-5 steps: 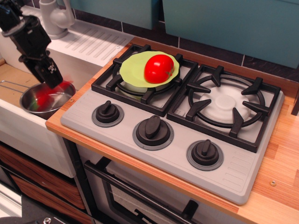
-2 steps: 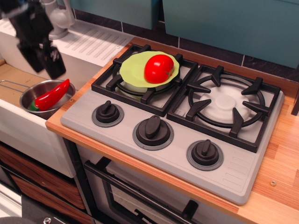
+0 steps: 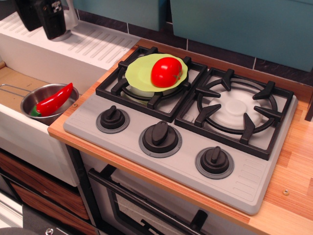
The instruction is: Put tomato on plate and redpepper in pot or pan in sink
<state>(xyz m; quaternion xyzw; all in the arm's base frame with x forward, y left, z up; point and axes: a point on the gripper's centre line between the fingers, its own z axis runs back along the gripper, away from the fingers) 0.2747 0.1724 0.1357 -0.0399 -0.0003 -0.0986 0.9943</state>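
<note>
The round red tomato (image 3: 166,72) lies on the lime-green plate (image 3: 139,72), which rests on the stove's rear left burner. The long red pepper (image 3: 55,99) lies inside the small steel pot (image 3: 34,100), green stem end down at the left. The pot stands in the white sink (image 3: 29,139) left of the stove, its wire handle pointing left. My gripper (image 3: 43,27) is at the top left corner, high above the pot and in front of the tap. Its two dark fingers (image 3: 53,22) stand apart and hold nothing.
The sink's ribbed draining board (image 3: 93,46) runs along the back left. The grey stove (image 3: 244,181) has two black burner grates and three knobs (image 3: 160,134). Wooden counter (image 3: 293,196) lies to the right, with teal cabinets behind.
My gripper let go of the red pepper in the pot, then rose up and back to the top left corner. The pepper now rests in the pot. The tomato and plate have not moved.
</note>
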